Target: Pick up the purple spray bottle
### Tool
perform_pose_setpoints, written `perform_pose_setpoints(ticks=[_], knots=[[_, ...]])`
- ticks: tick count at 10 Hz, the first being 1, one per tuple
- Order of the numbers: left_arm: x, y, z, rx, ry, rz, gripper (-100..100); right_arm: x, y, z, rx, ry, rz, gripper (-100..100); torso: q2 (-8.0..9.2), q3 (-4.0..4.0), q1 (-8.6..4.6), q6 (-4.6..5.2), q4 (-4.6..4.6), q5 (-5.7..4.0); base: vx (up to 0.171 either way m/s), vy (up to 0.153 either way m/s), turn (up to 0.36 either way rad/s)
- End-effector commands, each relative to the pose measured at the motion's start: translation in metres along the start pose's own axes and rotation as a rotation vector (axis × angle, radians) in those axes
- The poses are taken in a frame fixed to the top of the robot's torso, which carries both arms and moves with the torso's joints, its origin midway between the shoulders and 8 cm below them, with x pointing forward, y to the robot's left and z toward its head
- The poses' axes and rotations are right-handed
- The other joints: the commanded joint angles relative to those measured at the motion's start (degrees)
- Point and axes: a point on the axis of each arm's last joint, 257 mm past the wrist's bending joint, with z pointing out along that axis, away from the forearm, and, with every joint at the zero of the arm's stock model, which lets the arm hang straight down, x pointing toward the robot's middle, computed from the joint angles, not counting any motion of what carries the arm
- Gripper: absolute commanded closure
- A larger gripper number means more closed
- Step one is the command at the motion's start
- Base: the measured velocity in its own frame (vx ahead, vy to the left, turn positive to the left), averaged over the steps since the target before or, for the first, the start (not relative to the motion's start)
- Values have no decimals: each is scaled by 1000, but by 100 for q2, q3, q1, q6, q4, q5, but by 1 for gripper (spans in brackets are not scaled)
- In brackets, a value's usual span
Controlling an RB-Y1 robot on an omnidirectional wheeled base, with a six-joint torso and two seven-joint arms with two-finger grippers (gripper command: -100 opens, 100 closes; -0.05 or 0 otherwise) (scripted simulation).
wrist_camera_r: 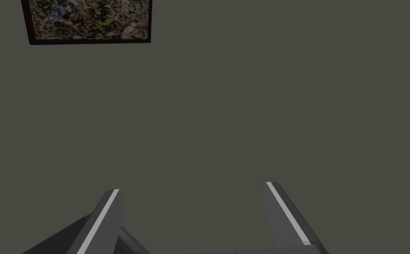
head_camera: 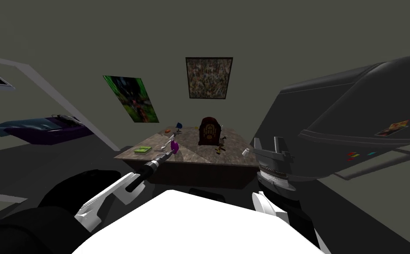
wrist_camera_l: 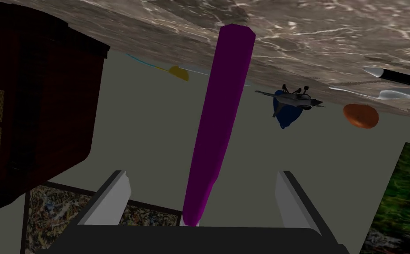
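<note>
Reaching forward over the marble-patterned table [head_camera: 235, 150] with the left gripper [wrist_camera_l: 201, 174], spread to about a third of the wrist view's width. Released, clamped on nothing. Straddling the purple spray bottle [wrist_camera_l: 221, 119], a long slim purple body running from just above the dark gripper block out to the tabletop. Lying between the two fingers [wrist_camera_l: 111, 198] yet touching neither, with a clear gap on each side.

Standing, as seen from the head, on the left half of the table, near its front edge, between a green book [head_camera: 142, 150] and a dark wooden radio cabinet [head_camera: 210, 131], apart from both.

Farther back on the same top: a blue object [wrist_camera_l: 285, 114] with a small grey aircraft shape [wrist_camera_l: 294, 99] against it, an orange round piece [wrist_camera_l: 361, 115], a yellow piece [wrist_camera_l: 178, 72] and a black-handled utensil [wrist_camera_l: 402, 78] — all well apart from the bottle.

Holding the right gripper [wrist_camera_r: 193, 187] raised off the table's right end, likewise spread wide and empty.
</note>
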Motion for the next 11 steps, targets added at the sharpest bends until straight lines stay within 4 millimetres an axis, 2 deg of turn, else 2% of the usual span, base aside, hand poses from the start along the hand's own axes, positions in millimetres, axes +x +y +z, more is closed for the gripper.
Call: perform_pose_setpoints(ticks=[1,3,4,5,6,7,8,11], knots=[[-8,11,6,-21,0,52,-100,0,0,0,0,0,0,0,0,0,0,0,0,0,16,-23,-62],[-24,27,14,-50,-10,140,-100,0,0,0,0,0,0,0,1,1,1,0,0,1,23,-31,-114],[-24,27,14,-50,-10,140,-100,0,0,0,0,0,0,0,0,0,-1,0,0,1,16,-20,-24],[-34,33,19,-64,-19,180,-100,0,0,0,0,0,0,0,3,2,2,-3,0,1,12,-24,-55],[-28,30,16,-55,-15,160,-100,0,0,0,0,0,0,0,5,3,1,-1,1,0,6,-11,-17],[-29,31,16,-58,-15,164,0,0,0,0,0,0,0,0,8,5,5,-4,1,2,0,0,0],[-11,20,28,-29,2,140,-100,0,0,0,0,0,0,0,11,6,8,-3,2,3,-59,0,143],[-21,28,45,-45,-18,140,-100,0,0,0,0,0,0,0,28,16,8,-2,7,3,-40,-5,25]])
